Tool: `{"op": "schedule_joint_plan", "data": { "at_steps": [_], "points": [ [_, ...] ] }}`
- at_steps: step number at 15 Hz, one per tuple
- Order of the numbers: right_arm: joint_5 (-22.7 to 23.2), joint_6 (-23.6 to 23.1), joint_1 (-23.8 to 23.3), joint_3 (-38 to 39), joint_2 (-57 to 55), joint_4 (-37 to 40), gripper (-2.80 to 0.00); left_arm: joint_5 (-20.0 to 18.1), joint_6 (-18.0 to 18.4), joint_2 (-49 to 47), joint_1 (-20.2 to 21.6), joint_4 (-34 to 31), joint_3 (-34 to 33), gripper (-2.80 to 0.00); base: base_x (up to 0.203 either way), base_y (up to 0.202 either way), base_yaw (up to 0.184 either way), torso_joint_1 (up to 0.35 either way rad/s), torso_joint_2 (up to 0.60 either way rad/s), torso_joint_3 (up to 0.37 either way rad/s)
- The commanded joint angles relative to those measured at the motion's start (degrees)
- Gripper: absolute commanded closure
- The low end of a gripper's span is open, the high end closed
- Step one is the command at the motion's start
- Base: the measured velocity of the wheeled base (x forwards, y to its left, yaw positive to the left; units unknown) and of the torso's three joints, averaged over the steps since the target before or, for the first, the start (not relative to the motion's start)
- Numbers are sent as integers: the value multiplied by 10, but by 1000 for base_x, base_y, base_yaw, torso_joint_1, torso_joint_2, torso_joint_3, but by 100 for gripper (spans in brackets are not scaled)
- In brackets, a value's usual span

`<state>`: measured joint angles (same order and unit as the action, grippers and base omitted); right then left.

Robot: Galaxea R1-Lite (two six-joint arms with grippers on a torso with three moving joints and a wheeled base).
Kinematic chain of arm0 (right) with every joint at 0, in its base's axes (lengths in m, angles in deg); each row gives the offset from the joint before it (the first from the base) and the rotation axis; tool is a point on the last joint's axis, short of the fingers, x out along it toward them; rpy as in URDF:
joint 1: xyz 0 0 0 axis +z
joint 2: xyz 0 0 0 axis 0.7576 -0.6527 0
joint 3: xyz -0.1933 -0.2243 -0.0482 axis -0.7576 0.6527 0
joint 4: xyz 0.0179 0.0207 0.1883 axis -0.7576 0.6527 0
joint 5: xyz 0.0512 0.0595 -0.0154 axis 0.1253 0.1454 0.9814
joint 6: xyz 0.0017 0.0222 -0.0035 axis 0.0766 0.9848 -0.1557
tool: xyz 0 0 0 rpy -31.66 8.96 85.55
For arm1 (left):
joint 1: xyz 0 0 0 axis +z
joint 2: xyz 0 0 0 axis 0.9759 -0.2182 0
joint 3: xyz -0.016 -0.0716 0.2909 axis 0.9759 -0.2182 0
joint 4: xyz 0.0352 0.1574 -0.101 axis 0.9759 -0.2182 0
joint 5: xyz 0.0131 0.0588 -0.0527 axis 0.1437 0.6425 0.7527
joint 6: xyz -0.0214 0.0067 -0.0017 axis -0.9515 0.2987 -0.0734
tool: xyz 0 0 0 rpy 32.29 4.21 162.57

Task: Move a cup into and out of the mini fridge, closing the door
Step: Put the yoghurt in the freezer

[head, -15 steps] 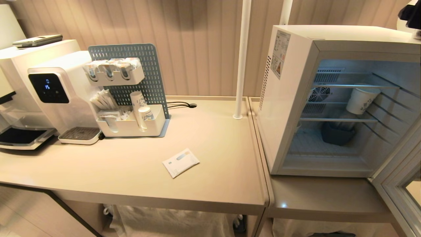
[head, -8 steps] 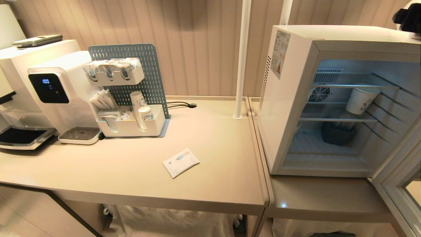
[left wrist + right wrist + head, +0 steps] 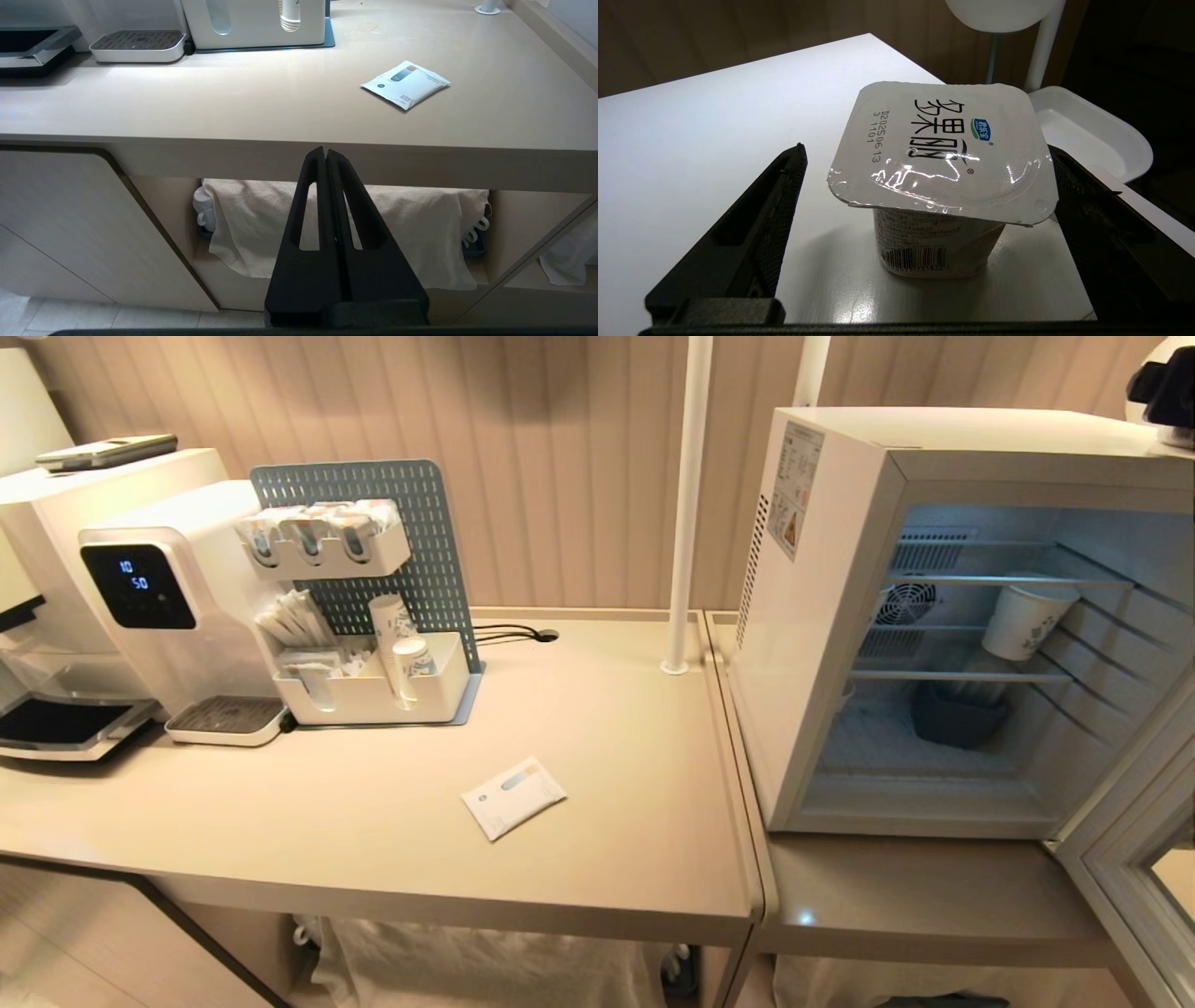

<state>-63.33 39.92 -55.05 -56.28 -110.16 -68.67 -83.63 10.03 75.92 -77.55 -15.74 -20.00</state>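
On top of the mini fridge [image 3: 822, 616], near the edge of its smooth white roof, the cup [image 3: 941, 177] is standing upright: a squat plastic yogurt tub with a barcode on its wall and a glossy, squarish foil lid with rounded corners. The right gripper [image 3: 924, 214] is reaching around it with textured black fingers [image 3: 777, 210] spread wide, one on each side of the tub, apart from it on the side that shows. The door [image 3: 1134, 859] is hanging open at the fridge's right, showing clear shelves. Below the front edge of the matte beige countertop [image 3: 233, 107], the left gripper [image 3: 326, 156] is waiting with fingertips pressed together, empty.
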Motion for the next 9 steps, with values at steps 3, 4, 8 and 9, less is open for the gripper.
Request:
{"op": "schedule_joint_plan", "data": {
  "at_steps": [3, 4, 8, 9],
  "points": [
    [1, -1, -8, -9, -4, 0, -280, -1, 0, 0, 0, 0, 0, 0, 0, 0, 0, 0, 0, 0],
    [5, -1, -13, -13, -5, 3, -280, 0, 0, 0, 0, 0, 0, 0, 0, 0, 0, 0, 0, 0],
    [6, 0, -13, -8, -4, 6, 0, 0, 0, 0, 0, 0, 0, 0, 0, 0, 0, 0, 0, 0],
    [7, 0, -13, -7, -5, 6, 0, 0, 0, 0, 0, 0, 0, 0, 0, 0, 0, 0, 0, 0]
  ]
}}
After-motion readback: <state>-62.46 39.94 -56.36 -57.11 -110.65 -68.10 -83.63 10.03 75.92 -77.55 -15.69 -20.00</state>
